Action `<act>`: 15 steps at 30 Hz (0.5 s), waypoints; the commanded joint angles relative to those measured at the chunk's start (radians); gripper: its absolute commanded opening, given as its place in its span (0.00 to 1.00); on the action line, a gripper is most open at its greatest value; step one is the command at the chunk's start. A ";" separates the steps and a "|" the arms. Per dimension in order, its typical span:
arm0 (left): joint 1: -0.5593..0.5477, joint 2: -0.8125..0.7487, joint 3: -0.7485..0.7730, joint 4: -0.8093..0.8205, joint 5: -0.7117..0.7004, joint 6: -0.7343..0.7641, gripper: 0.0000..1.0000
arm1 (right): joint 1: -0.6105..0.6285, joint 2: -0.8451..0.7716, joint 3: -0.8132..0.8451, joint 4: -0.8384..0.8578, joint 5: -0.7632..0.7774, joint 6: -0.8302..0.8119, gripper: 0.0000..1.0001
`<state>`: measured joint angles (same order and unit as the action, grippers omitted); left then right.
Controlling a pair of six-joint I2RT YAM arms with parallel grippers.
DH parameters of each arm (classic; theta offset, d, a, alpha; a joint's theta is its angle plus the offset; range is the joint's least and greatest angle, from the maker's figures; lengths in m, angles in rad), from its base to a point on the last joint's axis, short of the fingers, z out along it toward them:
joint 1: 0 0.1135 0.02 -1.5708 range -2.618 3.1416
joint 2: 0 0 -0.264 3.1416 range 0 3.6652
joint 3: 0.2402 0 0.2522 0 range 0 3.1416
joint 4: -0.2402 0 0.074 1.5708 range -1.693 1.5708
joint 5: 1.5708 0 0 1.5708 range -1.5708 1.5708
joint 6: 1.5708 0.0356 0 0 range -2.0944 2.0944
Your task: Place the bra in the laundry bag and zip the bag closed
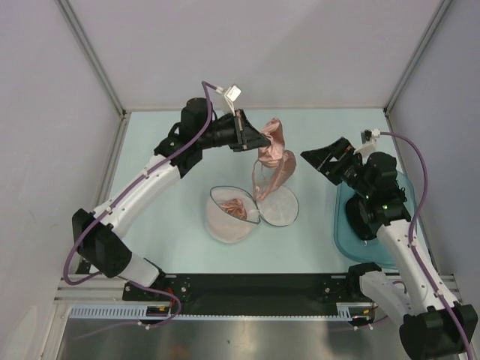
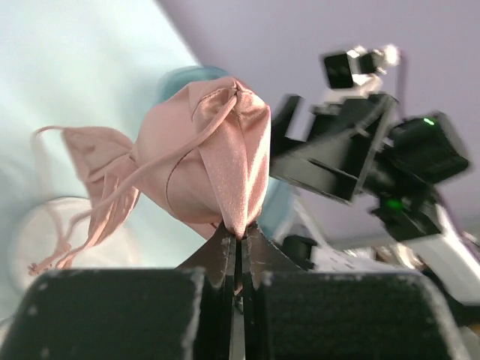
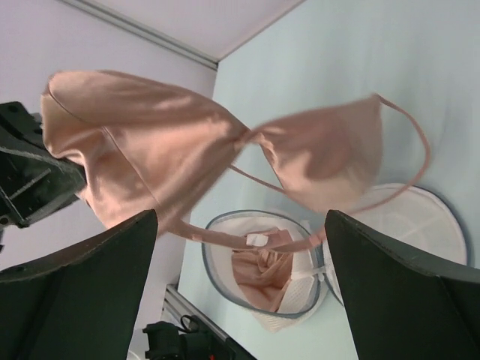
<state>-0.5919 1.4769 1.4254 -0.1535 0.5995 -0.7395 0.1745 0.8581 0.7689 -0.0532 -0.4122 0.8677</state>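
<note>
My left gripper (image 1: 257, 138) is shut on one cup of the salmon-pink satin bra (image 1: 274, 154), pinching the fabric between its tips (image 2: 238, 234) and holding it up above the table. The bra (image 3: 150, 142) hangs stretched out, its second cup (image 3: 330, 161) and thin straps trailing down toward the laundry bag (image 1: 229, 217). The white mesh bag lies unzipped with its two domed halves side by side, and pink fabric (image 1: 234, 205) sits in the left half (image 3: 259, 274). My right gripper (image 1: 324, 160) stands open just right of the hanging bra, nothing between its fingers (image 3: 240, 217).
A translucent teal plastic basin (image 1: 346, 225) sits at the right under my right arm. The bag's other half (image 1: 279, 208) lies flat beside the filled one. Enclosure walls ring the pale table (image 1: 165, 232), and a black rail runs along the near edge.
</note>
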 commanded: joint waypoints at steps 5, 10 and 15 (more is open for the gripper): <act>0.049 0.124 0.275 -0.230 -0.202 0.314 0.00 | 0.005 0.110 0.078 0.026 0.041 -0.065 1.00; 0.050 0.310 0.290 -0.157 -0.182 0.345 0.00 | 0.006 0.193 0.078 0.046 0.072 -0.104 1.00; 0.046 0.486 0.285 -0.025 -0.090 0.229 0.00 | 0.000 0.274 0.076 0.102 0.081 -0.122 1.00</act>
<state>-0.5411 1.8389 1.7115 -0.2810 0.4461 -0.4526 0.1772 1.0908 0.8078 -0.0353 -0.3565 0.7868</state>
